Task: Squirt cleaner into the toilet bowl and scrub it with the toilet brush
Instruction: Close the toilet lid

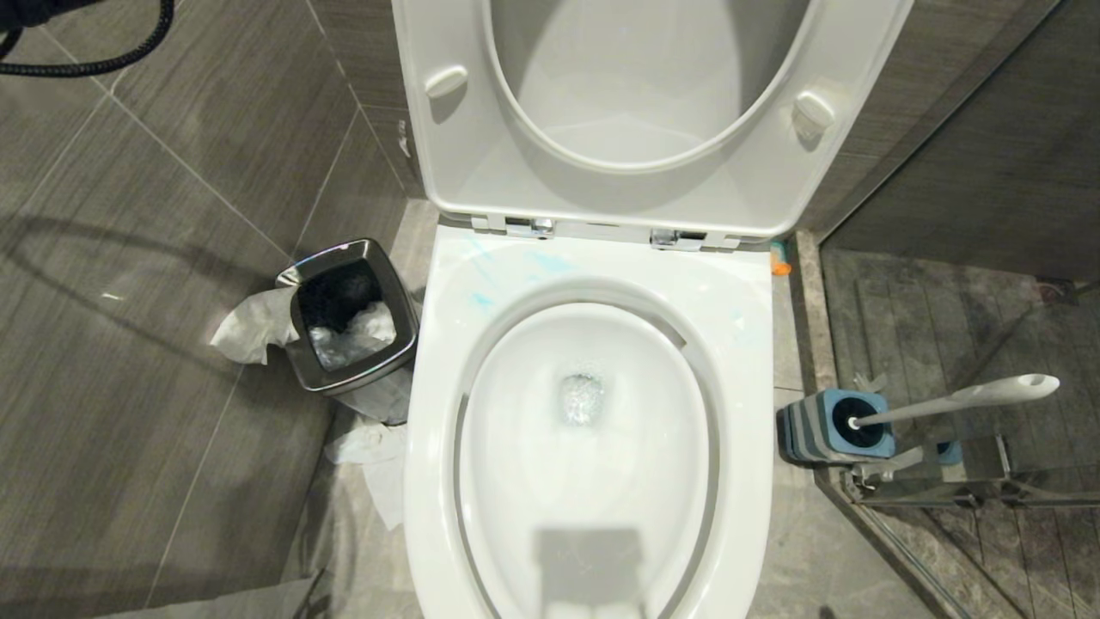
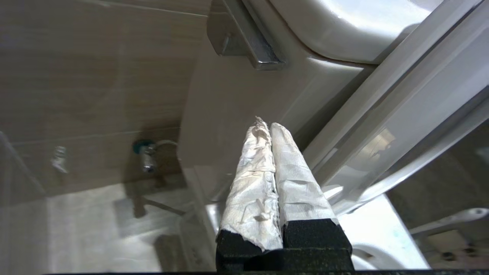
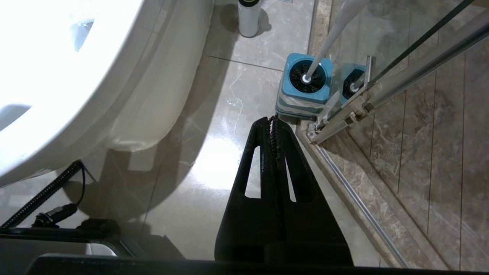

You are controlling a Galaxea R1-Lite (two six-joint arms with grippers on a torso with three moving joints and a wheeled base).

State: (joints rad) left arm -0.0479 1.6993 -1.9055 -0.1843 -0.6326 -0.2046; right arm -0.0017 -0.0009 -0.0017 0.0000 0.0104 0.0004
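I see the bowl (image 1: 584,447) open below me, seat and lid (image 1: 644,103) raised against the wall, a little water in the drain. The cleaner (image 1: 481,299) shows only as pale blue streaks and a small blob on the flat rim at the back left, just in front of the chrome hinges (image 1: 541,227), with a fainter smear on the rim's right side.

The brush (image 1: 962,400) stands in its blue-and-grey holder (image 1: 825,427) on the floor to the right of the bowl, against the glass shower screen (image 3: 401,68), its handle tilted away from the bowl towards the shower. My right wrist camera looks down on its black bristles seated in the holder.

My right gripper (image 3: 273,119) hangs above the floor tiles between the bowl's side and the holder, near the holder, its black fingers pressed together on nothing. My left gripper (image 2: 266,124), fingers wrapped in white paper, is closed and empty too, near the raised seat and the wall.

A steel bin (image 1: 352,314) with crumpled tissue (image 1: 249,327) around it sits on the floor left of the bowl.
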